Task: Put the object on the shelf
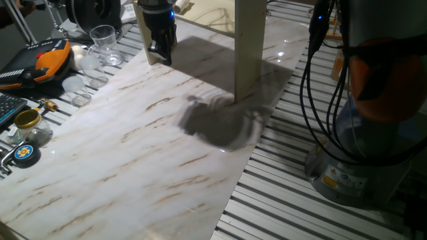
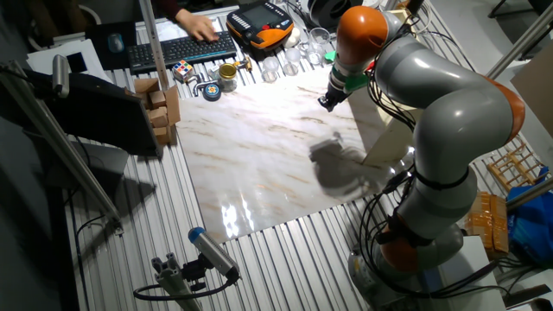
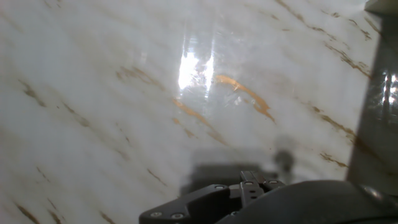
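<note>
the gripper [image 1: 162,52] hangs above the marble slab [image 1: 133,153], close beside the shelf's broad panel leg [image 1: 249,47], at the slab's far edge as one fixed view sees it. in the other fixed view the same gripper [image 2: 327,101] sits just off the slab's edge nearest the shelf [image 2: 380,138], under the arm's orange joint [image 2: 361,30].

the fingers are fully shut on nothing; in both fixed views they are a dark lump, and in the hand view the dark base of the gripper [image 3: 249,196] shows at the bottom edge, with the fingers together. nothing can be seen between them.

the white fitting with the red cap cannot be made out in any view. the hand view shows bare marble [image 3: 155,93] with brown veins and a bright glare, plus a strip of the shelf's leg [image 3: 376,112] on its right edge; no small object lies on that stretch of marble beside the leg. the fitting is not inside the gripper; whether it is on the shelf top cannot be told.

well away from the shelf leg, past the slab's opposite side, stand a drinking glass [image 1: 105,41], a brass-lidded jar [image 1: 28,121] and an orange-and-black device [image 1: 47,61].
</note>
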Motion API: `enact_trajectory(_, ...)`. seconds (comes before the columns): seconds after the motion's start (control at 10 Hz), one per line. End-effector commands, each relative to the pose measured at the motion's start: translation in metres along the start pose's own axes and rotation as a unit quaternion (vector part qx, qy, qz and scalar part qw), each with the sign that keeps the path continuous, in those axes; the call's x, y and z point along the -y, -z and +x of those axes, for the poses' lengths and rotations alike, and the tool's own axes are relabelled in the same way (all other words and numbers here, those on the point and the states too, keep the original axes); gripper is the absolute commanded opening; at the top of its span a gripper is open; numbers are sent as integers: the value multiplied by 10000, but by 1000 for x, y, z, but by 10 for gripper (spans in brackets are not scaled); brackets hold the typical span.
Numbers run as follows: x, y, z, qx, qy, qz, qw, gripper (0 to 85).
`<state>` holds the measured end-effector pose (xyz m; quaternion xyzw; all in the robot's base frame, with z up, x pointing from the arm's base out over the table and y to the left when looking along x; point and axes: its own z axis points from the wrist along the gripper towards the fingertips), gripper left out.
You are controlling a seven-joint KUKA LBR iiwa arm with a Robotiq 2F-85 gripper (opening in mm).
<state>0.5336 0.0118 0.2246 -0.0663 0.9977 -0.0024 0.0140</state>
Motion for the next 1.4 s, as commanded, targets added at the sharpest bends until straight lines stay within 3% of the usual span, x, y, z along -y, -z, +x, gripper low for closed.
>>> enact_trajectory(0.0, 0, 0, 0, -1, -1, 0, 10000, 0)
enact_trajectory(0.3, 1, -1, 1, 0, -7, 47, 10000, 0)
enact_trajectory(1.3, 0, -1, 0, -53, -32, -22, 10000, 0)
